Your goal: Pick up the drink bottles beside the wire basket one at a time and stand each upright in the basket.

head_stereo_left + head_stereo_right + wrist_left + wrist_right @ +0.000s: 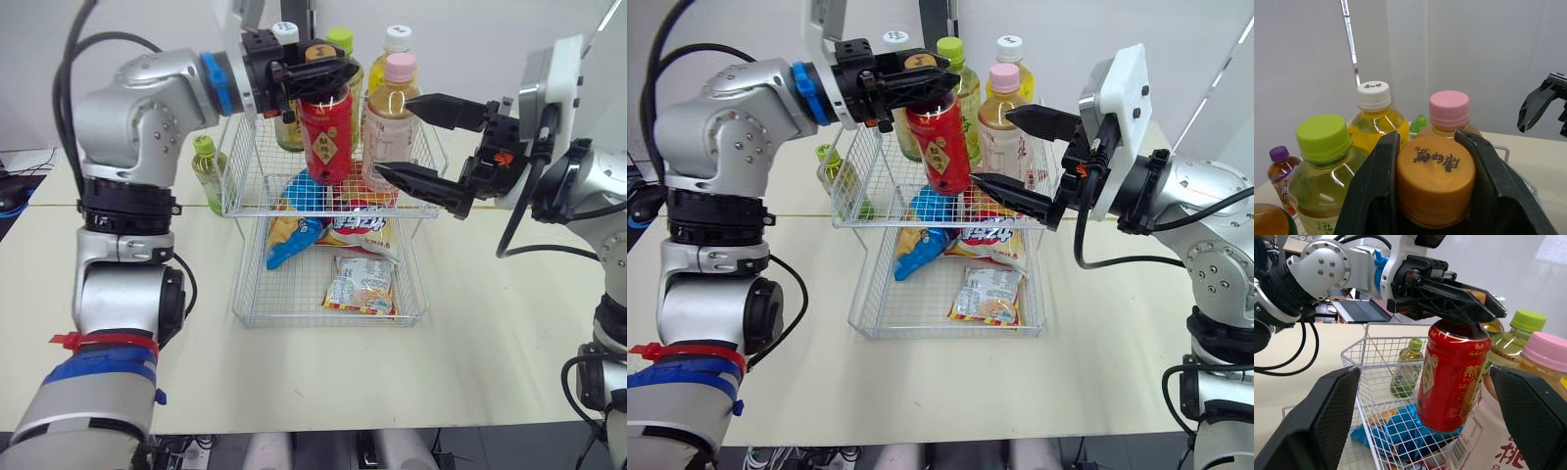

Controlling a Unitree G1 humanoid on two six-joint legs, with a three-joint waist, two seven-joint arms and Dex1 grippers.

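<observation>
My left gripper is shut on the orange cap of a red drink bottle. The bottle hangs nearly upright over the upper tier of the white wire basket. A pink-capped peach bottle stands upright in that tier, at its right side. My right gripper is open, beside the pink-capped bottle. A green-capped bottle and a white-capped bottle stand behind it. Another white cap shows behind my left gripper.
A small green bottle stands on the table left of the basket. Snack packets and a blue bag lie in the lower tier. A purple-capped bottle appears in the left wrist view.
</observation>
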